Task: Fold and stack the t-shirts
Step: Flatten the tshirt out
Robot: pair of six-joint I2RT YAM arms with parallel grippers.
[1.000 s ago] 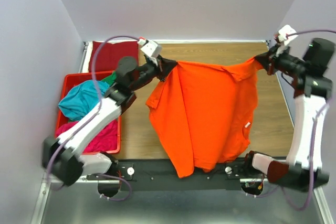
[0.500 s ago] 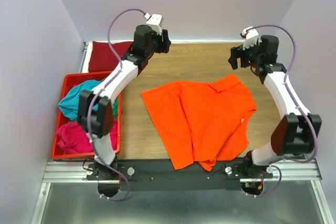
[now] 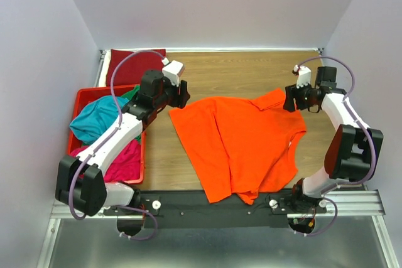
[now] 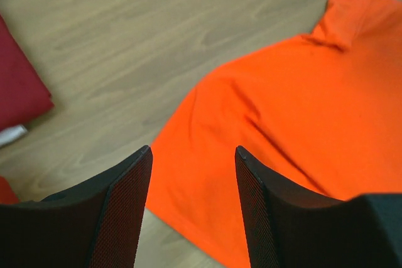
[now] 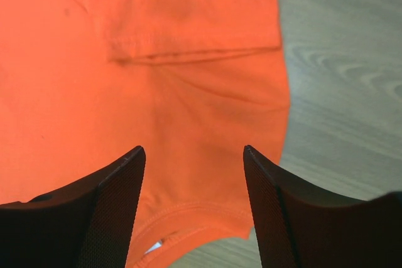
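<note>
A bright orange t-shirt [image 3: 242, 145] lies spread on the wooden table, creased, with its lower hem hanging over the near edge. My left gripper [image 3: 178, 96] hovers open over the shirt's back-left corner; in the left wrist view the left gripper [image 4: 193, 150] has the orange cloth's edge and bare table below it. My right gripper [image 3: 291, 101] hovers open over the back-right sleeve, and in the right wrist view the right gripper [image 5: 193, 149] frames the sleeve [image 5: 188, 23] and a stitched hem. Neither holds anything. A folded dark red t-shirt [image 3: 135, 64] lies at the back left.
A red plastic crate [image 3: 94, 91] stands at the left edge, holding a teal shirt [image 3: 97, 120], a magenta shirt [image 3: 116, 161] and a bit of green cloth [image 3: 130, 94]. Grey walls close in the back and both sides. The dark red cloth [image 4: 19, 86] shows left of my left fingers.
Both grippers opened and let go of the orange shirt, which dropped from hanging to lying on the table. Both arms then swung back and came down over its back corners.
</note>
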